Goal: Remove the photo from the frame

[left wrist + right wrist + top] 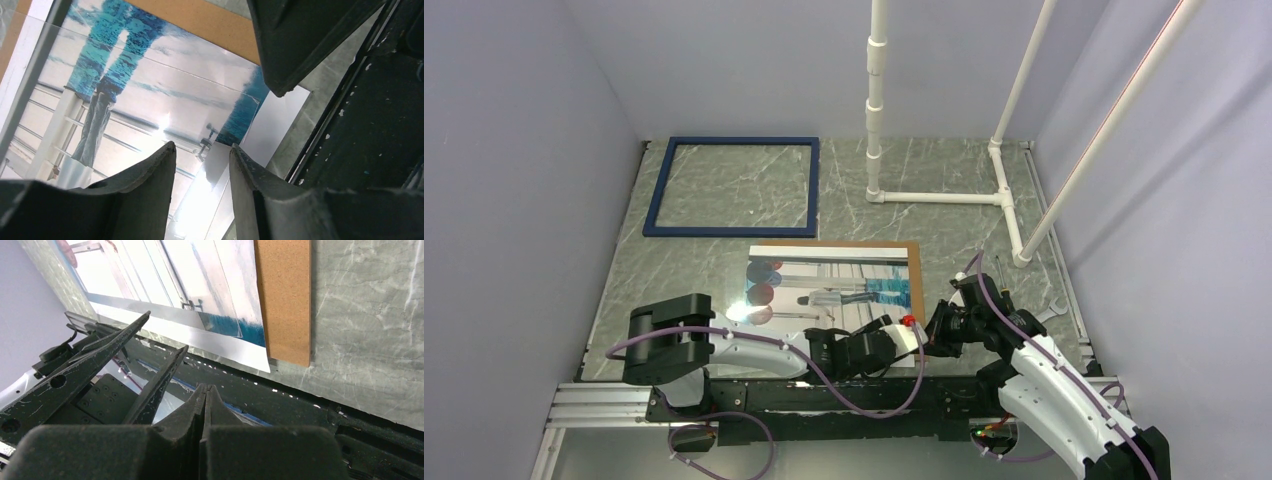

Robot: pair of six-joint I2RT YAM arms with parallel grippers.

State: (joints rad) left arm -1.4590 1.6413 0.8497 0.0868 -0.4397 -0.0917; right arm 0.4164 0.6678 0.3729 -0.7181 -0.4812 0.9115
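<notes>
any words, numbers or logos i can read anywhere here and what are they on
None: no text can be read in any of the three views.
photo: shows only a figure and some balls, with no caption or lettering visible.
frame: plain dark blue border, no label visible.
white pipes: bare, no markings visible.

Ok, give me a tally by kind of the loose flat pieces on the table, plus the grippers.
Thin dark navy rectangular picture frame: 1
White-bordered photo print: 1
Brown hardboard sheet: 1
Clear transparent sheet: 1
Grippers: 2 (left gripper, right gripper)
Total: 6
</notes>
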